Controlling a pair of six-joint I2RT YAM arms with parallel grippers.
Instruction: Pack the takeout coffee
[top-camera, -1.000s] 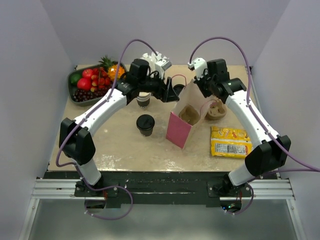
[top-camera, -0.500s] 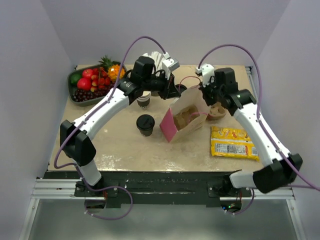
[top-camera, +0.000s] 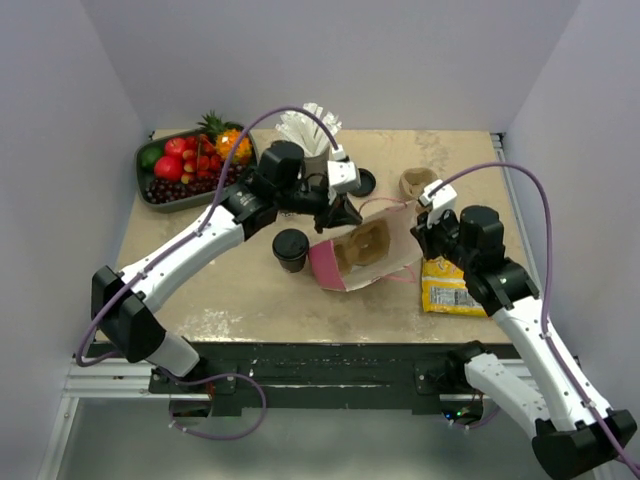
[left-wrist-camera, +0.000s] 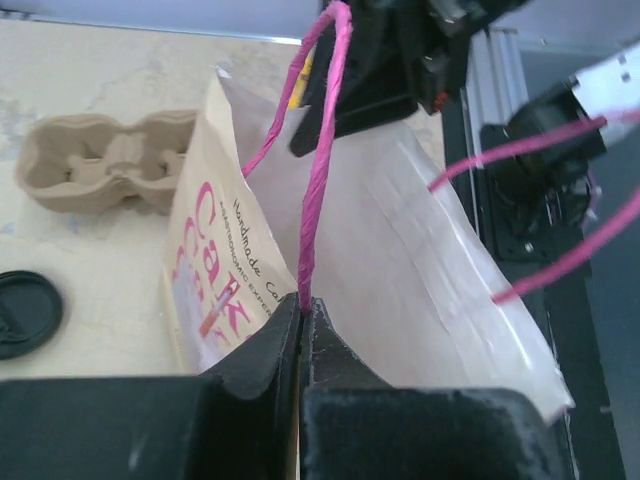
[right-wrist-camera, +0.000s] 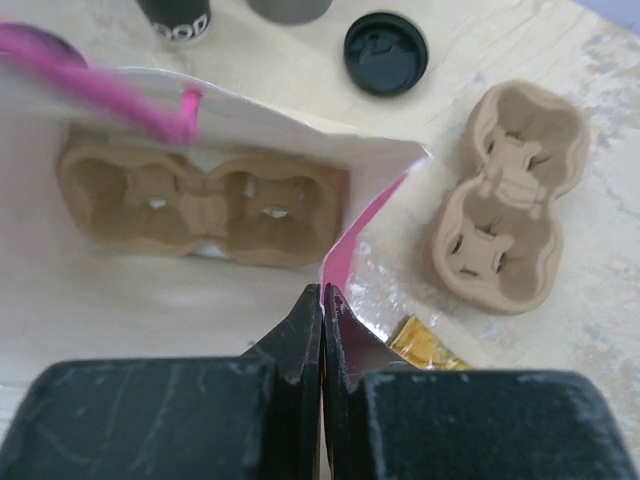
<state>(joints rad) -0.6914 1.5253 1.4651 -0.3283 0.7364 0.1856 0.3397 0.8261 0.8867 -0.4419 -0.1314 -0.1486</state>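
The takeout coffee, a dark cup with a black lid, stands on the table just left of a pink and white paper bag. The bag lies tilted with its mouth held apart, and a cardboard cup carrier sits inside it. My left gripper is shut on the bag's pink cord handle, at the bag's far rim. My right gripper is shut on the pink edge of the bag's opposite rim, seen from above on the bag's right side.
A second cup carrier and a loose black lid lie behind the bag. A yellow snack packet lies under the right arm. A fruit tray and a holder of white straws stand at the back left.
The left gripper closed on the bag's handle. Both arms came toward the front. The bag went from upright to tilted over, its mouth pulled apart.
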